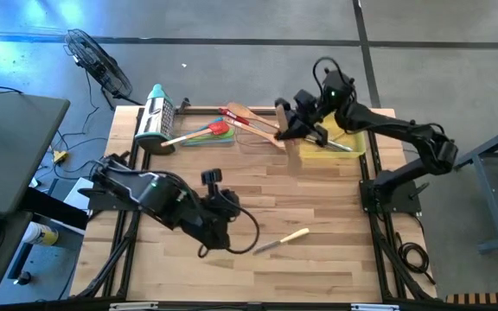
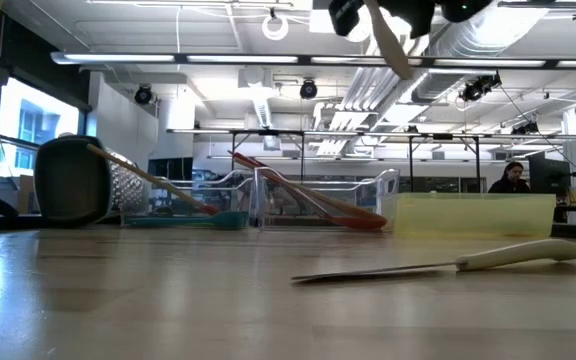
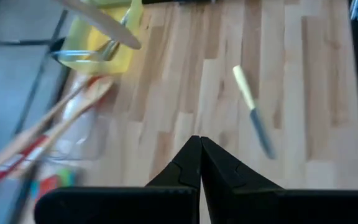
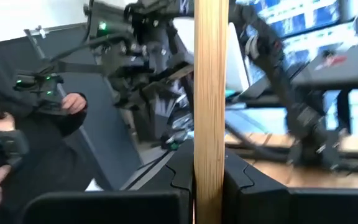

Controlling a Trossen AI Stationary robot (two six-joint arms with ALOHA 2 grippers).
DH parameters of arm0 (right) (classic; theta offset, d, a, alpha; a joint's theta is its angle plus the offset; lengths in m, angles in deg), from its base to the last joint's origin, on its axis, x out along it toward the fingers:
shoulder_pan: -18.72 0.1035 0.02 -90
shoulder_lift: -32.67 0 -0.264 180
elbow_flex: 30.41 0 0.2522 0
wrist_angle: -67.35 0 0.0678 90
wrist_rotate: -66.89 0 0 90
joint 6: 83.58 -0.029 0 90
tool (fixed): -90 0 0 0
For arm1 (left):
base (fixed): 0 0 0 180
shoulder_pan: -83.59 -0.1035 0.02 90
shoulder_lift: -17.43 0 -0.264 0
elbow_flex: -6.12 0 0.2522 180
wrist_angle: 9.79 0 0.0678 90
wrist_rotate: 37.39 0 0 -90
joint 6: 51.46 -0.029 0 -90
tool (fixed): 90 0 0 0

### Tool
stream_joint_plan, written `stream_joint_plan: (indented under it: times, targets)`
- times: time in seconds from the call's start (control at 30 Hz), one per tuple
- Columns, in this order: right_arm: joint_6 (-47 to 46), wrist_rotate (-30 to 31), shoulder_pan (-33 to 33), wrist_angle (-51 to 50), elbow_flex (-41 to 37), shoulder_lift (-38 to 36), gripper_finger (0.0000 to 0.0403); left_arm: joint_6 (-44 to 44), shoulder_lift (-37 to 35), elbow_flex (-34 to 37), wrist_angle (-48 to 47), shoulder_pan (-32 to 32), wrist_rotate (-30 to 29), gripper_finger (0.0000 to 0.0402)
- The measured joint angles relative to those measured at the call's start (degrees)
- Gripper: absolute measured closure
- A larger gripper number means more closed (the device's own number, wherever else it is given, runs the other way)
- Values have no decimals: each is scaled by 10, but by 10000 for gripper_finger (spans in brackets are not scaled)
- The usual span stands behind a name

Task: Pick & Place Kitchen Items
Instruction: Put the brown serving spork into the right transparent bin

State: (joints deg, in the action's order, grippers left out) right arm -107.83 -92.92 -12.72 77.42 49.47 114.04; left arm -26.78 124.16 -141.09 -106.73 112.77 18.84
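Observation:
My right gripper (image 4: 209, 168) is shut on a pale wooden utensil (image 1: 294, 145), held high over the left end of the yellow tray (image 1: 335, 147). In the low view the utensil (image 2: 390, 45) slants down from the top edge. A knife with a cream handle (image 1: 282, 240) lies flat on the table near the front. My left gripper (image 3: 199, 146) is shut on nothing, up off the table left of the knife (image 3: 252, 111). More utensils, red, green and wooden (image 1: 232, 125), lie in and across a clear tray at the back. My right gripper pinches the wooden utensil's straight handle (image 4: 209, 124) between its two fingers. The fingers come at it about level and lie across the handle. The utensil is lifted clear, and its broad end (image 3: 101, 22) hangs slanted over the yellow tray.
A steel box grater (image 1: 156, 117) lies on its side at the back left. The clear tray (image 2: 318, 200) and the yellow tray (image 2: 473, 215) stand along the far edge. Bare wood lies between the two arms. A person (image 4: 17, 143) is in the room beyond the table.

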Motion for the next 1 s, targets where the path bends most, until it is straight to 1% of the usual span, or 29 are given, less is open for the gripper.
stream_joint_plan:
  times: [0.07, 0.2, 0.3, 0.4, 0.53, 0.63, 0.7, 0.83, 1.0]
  targets:
    - [-5, -6, -7, -1, 36, 15, 385, -24, -10, 0, -18, 0, -16, 402]
    - [-26, -39, -23, -1, 121, 49, 385, -64, -33, 0, -51, -9, -66, 402]
    - [-31, -54, -37, -5, 186, 84, 385, -88, -45, 0, -69, -30, -72, 402]
    - [-32, -63, -54, -9, 247, 127, 385, -104, -51, 0, -69, -58, -43, 402]
    - [-32, -95, -78, -34, 320, 201, 385, -114, -55, 0, -69, -93, 36, 402]
    - [-32, -119, -97, -44, 348, 259, 385, -127, -54, 0, -69, -112, 96, 402]
    - [-35, -133, -108, -44, 352, 291, 385, -129, -54, 0, -69, -121, 121, 402]
    - [-42, -168, -127, -45, 352, 340, 385, -139, -54, 0, -68, -128, 133, 402]
    - [-27, -173, -133, -51, 352, 369, 384, -172, -54, 0, -68, -132, 111, 402]
